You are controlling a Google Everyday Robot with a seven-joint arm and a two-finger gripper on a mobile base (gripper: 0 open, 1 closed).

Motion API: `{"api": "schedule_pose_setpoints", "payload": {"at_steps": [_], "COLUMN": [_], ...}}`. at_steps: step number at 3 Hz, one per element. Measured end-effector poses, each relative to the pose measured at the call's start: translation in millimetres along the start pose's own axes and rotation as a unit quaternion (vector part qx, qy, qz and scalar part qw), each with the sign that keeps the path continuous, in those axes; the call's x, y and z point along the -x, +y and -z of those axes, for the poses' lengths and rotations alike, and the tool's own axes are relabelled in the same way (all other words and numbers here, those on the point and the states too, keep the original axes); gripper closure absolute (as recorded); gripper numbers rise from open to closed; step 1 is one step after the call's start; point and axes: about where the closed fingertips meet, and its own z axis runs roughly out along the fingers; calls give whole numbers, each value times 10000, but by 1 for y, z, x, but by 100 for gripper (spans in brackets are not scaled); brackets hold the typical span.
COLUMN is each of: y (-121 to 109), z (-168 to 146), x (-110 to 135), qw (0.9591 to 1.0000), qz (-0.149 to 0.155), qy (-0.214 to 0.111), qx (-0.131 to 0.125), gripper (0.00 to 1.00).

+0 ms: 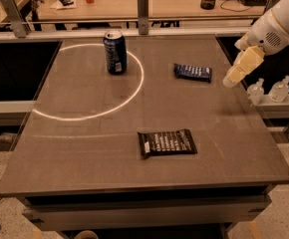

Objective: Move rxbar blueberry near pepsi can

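The rxbar blueberry (193, 72), a small dark blue wrapper with white lettering, lies flat on the right part of the table. The pepsi can (114, 52) stands upright at the back left, inside a white circle marked on the tabletop. My gripper (232, 77) hangs at the end of the white arm over the table's right edge, just right of the rxbar and a little above the surface. It holds nothing that I can see.
A larger black wrapped bar (167, 143) lies in the front middle of the brown table (84, 148). Two small clear bottles (268, 89) stand on a ledge past the right edge. A railing and a cluttered desk run along the back.
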Motion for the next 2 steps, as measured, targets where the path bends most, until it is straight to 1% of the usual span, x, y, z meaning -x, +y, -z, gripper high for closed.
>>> {"api": "schedule_pose_setpoints", "payload": {"at_steps": [1, 2], "y": [-5, -9], "z": [-21, -39], "x": [-8, -5], "qw": [9999, 9998], "qz": [-78, 3], "qy": [-71, -174], "qx": [0, 98], "gripper": [0, 0]}}
